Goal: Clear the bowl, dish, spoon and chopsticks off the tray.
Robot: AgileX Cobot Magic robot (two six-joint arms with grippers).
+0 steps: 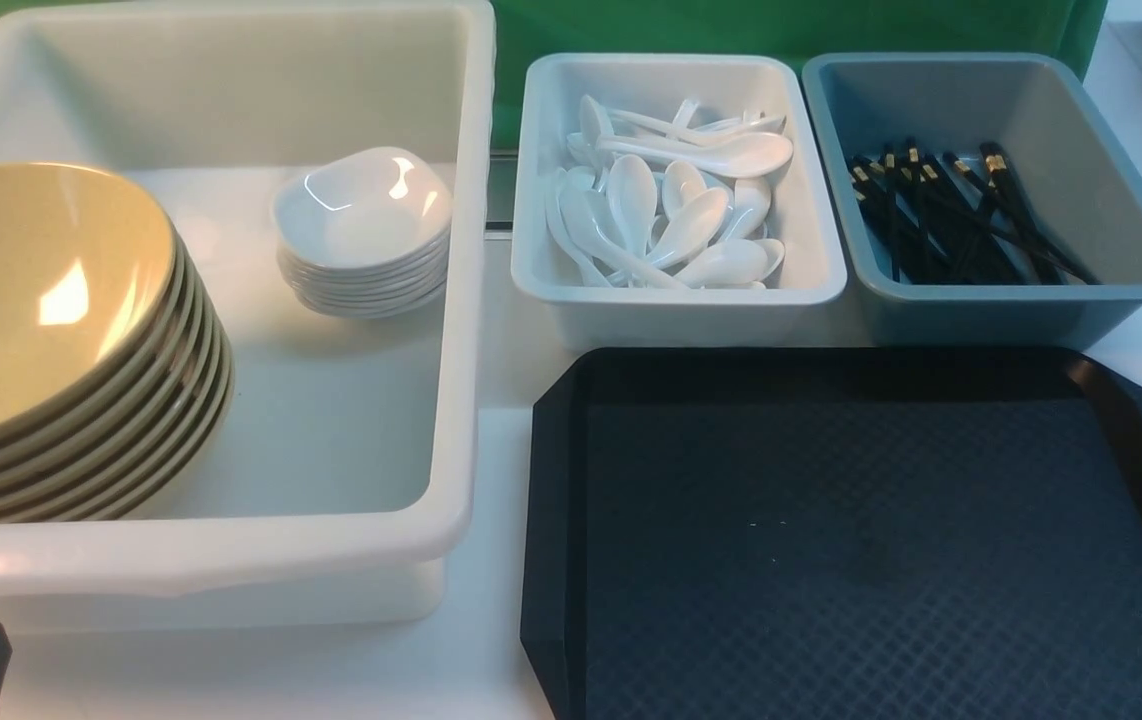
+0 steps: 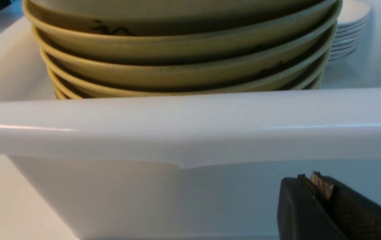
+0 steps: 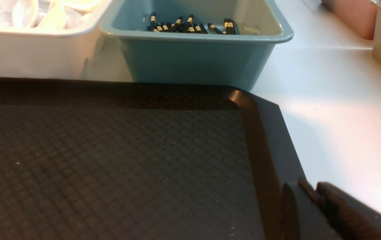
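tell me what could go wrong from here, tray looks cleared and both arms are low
1. The left tool sits shut, close to the big white tub's near wall; a careless lift might catch the overhanging rim and jolt the leaning stack of bowls.
2. The right tool sits nearly closed by the tray's rim; sweeping sideways could shove the tray toward the big white tub.

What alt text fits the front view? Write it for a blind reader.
A bare black tray sits front right. Behind it, one tub holds white spoons, another black chopsticks. A big white tub on the left holds stacked tan bowls and white dishes.
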